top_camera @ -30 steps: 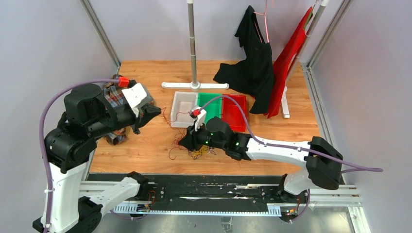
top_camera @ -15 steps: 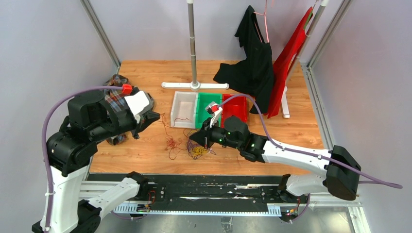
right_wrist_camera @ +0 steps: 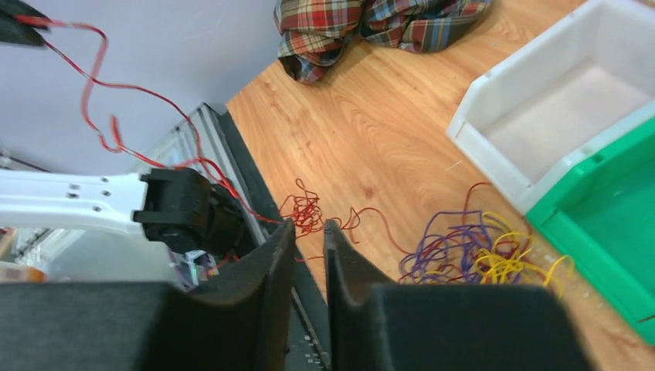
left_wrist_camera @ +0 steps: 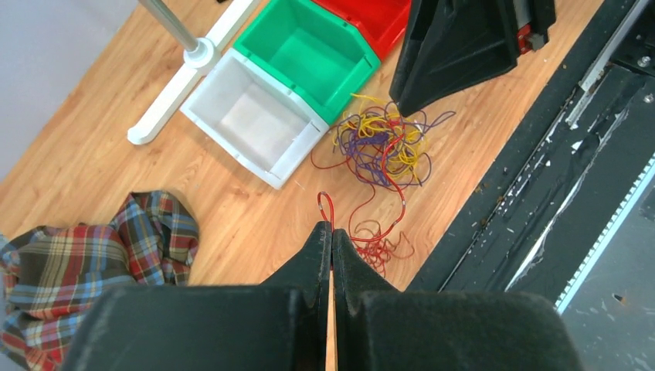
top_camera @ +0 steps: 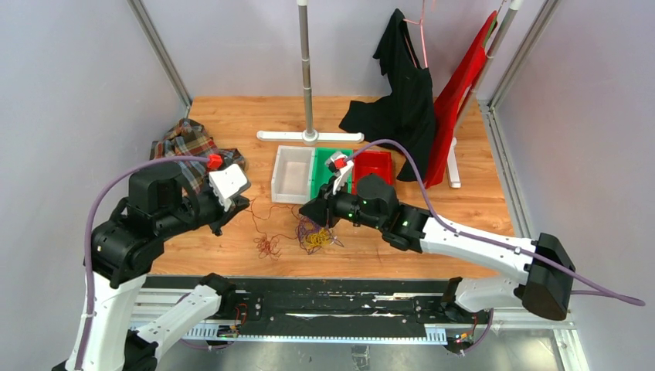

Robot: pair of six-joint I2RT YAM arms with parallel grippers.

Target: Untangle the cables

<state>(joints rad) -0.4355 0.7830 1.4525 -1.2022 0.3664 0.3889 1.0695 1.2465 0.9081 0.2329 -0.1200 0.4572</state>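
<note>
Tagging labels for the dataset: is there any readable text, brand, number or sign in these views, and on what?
No readable text in any view.
white bin, green bin, red bin: plain, no labels visible.
plaid cloth, black garment, red garment: no print visible.

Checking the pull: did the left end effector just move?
Yes. In the top view the left end effector, gripping a red cable, has pulled back toward the near side, away from the white bin.
</note>
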